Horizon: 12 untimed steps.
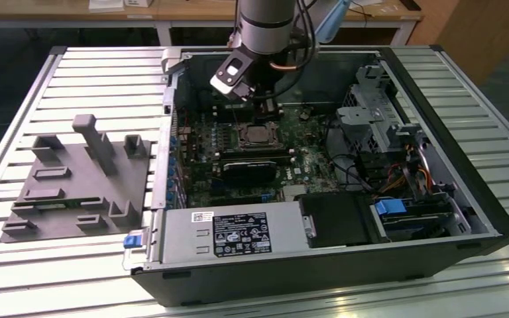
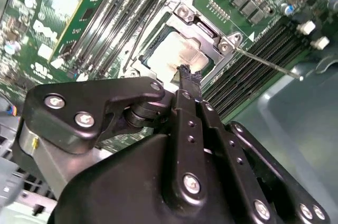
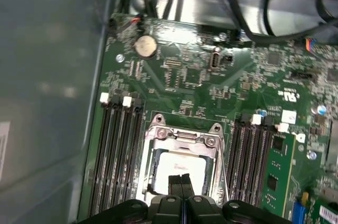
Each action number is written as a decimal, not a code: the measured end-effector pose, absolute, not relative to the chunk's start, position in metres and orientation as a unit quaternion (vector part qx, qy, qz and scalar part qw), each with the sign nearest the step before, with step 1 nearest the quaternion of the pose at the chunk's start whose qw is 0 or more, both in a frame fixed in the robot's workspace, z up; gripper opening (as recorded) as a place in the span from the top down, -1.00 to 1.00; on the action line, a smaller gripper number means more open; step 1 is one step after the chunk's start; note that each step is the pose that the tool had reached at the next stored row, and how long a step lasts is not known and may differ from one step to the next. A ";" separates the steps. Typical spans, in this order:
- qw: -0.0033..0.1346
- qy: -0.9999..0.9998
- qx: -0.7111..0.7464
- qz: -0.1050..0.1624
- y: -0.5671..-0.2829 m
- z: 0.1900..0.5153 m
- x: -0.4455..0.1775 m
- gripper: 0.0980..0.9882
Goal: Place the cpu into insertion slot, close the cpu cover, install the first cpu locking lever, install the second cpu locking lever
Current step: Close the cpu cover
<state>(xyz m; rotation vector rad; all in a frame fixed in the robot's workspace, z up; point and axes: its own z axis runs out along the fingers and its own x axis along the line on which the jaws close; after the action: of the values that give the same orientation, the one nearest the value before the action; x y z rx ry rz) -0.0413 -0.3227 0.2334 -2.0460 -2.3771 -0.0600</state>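
Gripper [image 3: 179, 178] fingers pinched together, holding nothing, just above the cpu [image 3: 168, 161]. The cpu cover [image 3: 184, 138] frames it.

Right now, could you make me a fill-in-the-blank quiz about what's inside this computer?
1. The cpu lies in the ___.
2. The gripper hangs above the ___.
3. Its fingers are ___, holding nothing.
4. The grey fixture stands toward the exterior view's ___ of the case.
Missing: slot; cpu; shut; left.
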 end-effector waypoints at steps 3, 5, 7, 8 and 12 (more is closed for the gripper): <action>0.003 -0.775 -0.632 -0.019 -0.323 0.233 -0.041 0.99; 0.003 -0.787 -0.617 -0.019 -0.323 0.233 -0.041 0.99; 0.004 -0.798 -0.603 -0.019 -0.323 0.233 -0.041 0.99; 0.004 -0.803 -0.595 -0.019 -0.323 0.233 -0.041 0.99; 0.004 -0.824 -0.566 -0.019 -0.323 0.233 -0.041 0.99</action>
<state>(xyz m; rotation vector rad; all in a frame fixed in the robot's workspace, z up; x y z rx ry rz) -0.0413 -0.3228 0.2332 -1.7721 -2.5827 -0.0586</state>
